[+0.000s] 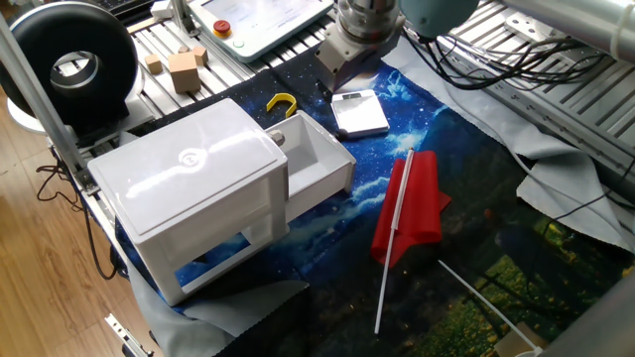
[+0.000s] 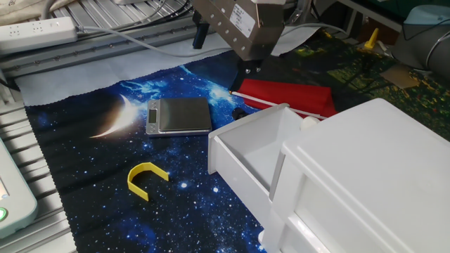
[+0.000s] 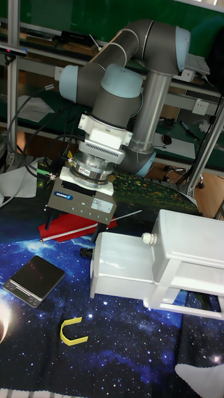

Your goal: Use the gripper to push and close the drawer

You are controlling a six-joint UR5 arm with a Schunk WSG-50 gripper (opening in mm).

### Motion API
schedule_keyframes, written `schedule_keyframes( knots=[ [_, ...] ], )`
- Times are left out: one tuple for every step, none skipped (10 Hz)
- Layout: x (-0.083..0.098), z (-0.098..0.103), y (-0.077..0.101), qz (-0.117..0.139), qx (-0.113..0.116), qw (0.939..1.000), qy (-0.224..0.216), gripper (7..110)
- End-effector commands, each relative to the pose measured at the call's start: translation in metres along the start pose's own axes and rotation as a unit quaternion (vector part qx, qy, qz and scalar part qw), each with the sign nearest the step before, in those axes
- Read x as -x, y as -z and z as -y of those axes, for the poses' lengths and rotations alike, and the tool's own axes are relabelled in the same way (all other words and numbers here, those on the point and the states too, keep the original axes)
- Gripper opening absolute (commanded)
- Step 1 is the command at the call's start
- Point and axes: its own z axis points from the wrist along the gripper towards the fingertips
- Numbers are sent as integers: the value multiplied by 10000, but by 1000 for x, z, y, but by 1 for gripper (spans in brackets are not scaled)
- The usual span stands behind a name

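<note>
The drawer (image 1: 316,159) is a white glossy tray that sticks partway out of its big white box (image 1: 189,183); it shows empty inside in the other fixed view (image 2: 242,158) and in the tall view (image 3: 121,264). My gripper (image 2: 225,53) hangs above the starry cloth beyond the drawer's outer end, apart from it. Its dark fingers (image 2: 200,35) stand wide apart with nothing between them, so it is open. In the tall view the gripper (image 3: 73,231) hovers over the red flag, left of the drawer. One fixed view shows the gripper (image 1: 332,77) by the scale.
A small flat scale (image 2: 179,114) lies on the cloth near the gripper. A red flag (image 1: 409,208) on a white stick lies beside the drawer. A yellow U-shaped piece (image 2: 146,179) sits by the drawer's other side. Wooden blocks (image 1: 184,69) and cables lie around the edges.
</note>
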Motion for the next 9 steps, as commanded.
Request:
schedule_keyframes(
  knots=[
    [10, -8, 1, 204, 191, 9996, -90, 109],
    [18, -16, 2, 362, 341, 9987, -86, 109],
    [26, -18, 3, 524, 384, 9979, -34, 109],
    [32, -18, 3, 640, 382, 9972, 8, 109],
    [32, -17, 3, 648, 367, 9972, 13, 109],
    [14, -3, 1, 291, 76, 9994, 154, 109],
    [-2, 16, 1, -41, -284, 9989, 360, 109],
    [-12, 32, 2, -283, -595, 9962, 563, 109],
    [-13, 42, 4, -326, -786, 9939, 707, 109]
  ],
)
